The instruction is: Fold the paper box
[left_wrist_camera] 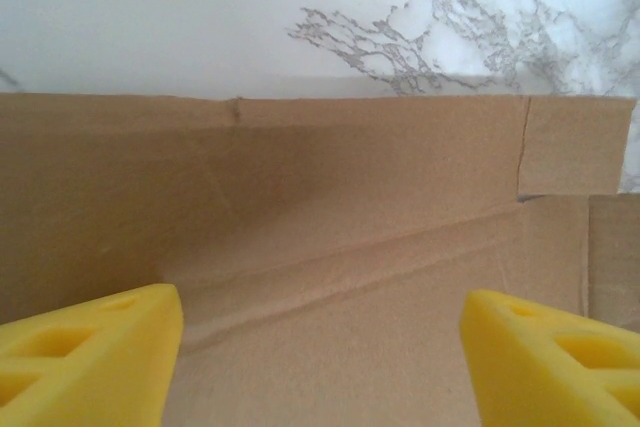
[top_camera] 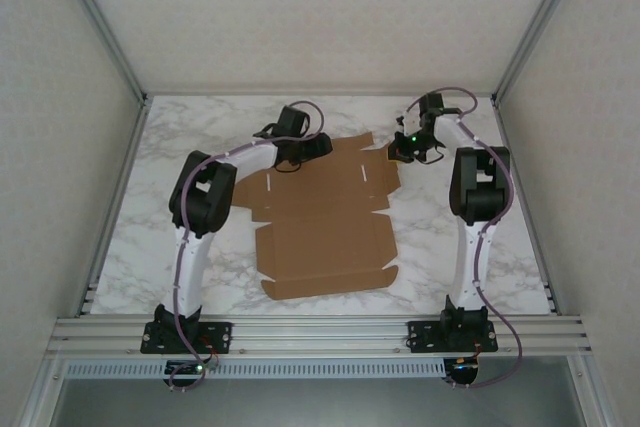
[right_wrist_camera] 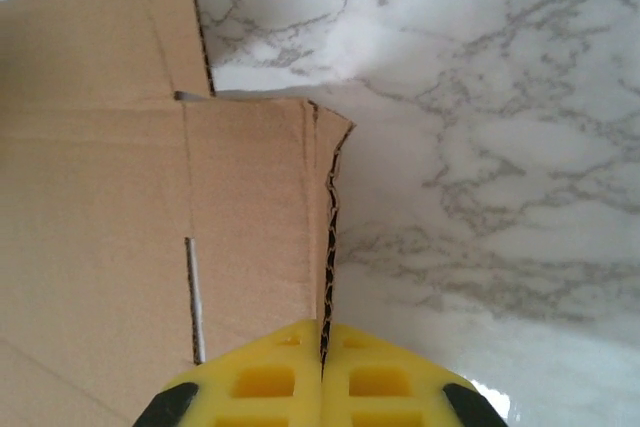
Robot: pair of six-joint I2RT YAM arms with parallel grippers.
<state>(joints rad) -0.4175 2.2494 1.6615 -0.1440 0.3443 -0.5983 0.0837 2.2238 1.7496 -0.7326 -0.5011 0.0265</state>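
The paper box [top_camera: 325, 237] is judged light, thin and easily creased, best taken at flap edges. One edge is pinched by the right gripper [right_wrist_camera: 322, 367] at lower centre, and the left gripper [left_wrist_camera: 322, 332] is spread.

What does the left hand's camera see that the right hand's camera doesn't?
Left wrist camera: the left gripper, its yellow fingers wide apart, above a long crease in the paper box. Right wrist camera: the right gripper, shut and pinching the box's ragged side edge, beside a thin slot cut in the cardboard. Both: brown cardboard on the white marble table.
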